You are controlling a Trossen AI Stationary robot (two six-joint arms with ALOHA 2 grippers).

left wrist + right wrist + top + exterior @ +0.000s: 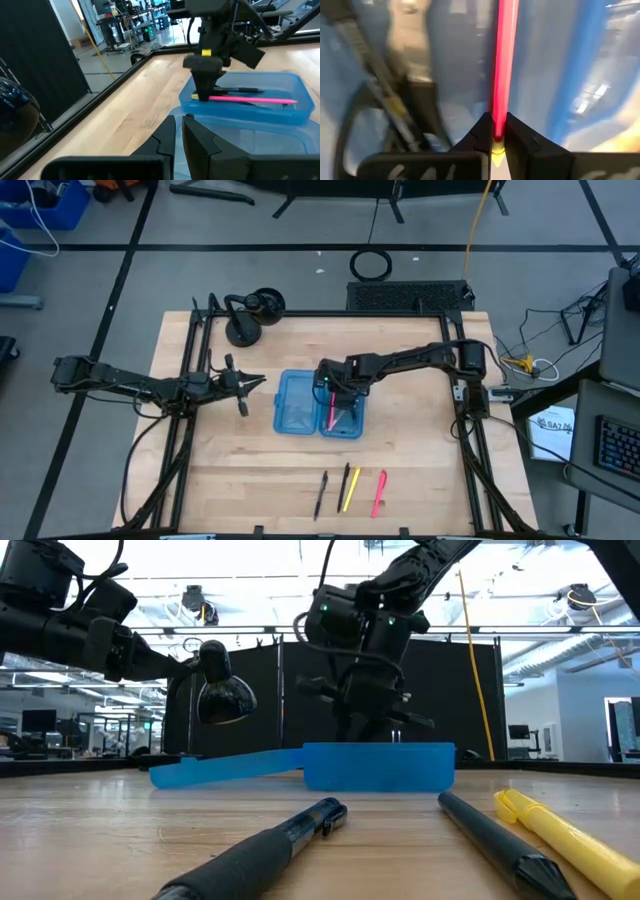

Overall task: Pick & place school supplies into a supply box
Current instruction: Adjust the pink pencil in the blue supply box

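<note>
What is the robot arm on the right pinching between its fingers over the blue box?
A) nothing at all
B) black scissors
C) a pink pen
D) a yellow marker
C: the right gripper is closed on one end of the pink pen, which lies along the deeper half of the blue box; the yellow marker lies on the table near the front edge.

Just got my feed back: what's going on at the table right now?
The right gripper has its jaws shut on a pink pen, lowering it into the open blue supply box, where a dark pen already lies. The left gripper waits beside the box. Four more pens lie at the table's near edge.
</note>
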